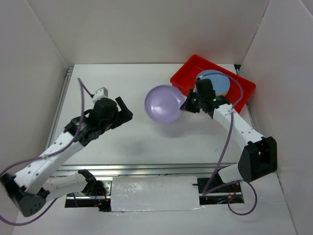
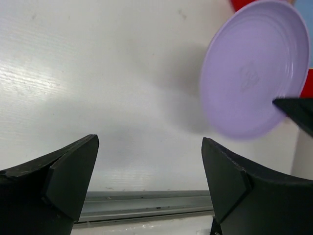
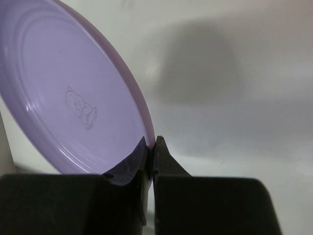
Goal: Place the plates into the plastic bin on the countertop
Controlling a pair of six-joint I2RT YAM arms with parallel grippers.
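A lilac plate (image 1: 164, 104) hangs above the white countertop (image 1: 122, 142), just left of the red plastic bin (image 1: 244, 88). My right gripper (image 1: 188, 104) is shut on its right rim; the right wrist view shows the rim pinched between the fingers, the plate (image 3: 68, 98) tilted up to the left with a bear mark at its centre. A light blue plate (image 1: 217, 83) lies in the bin, partly hidden by the right wrist. My left gripper (image 1: 126, 108) is open and empty over the left of the countertop. It sees the lilac plate (image 2: 252, 68) at upper right.
White walls enclose the countertop on the left, back and right. A metal rail (image 1: 146, 170) runs along the near edge and shows in the left wrist view (image 2: 146, 203). Purple cables loop from both arms.
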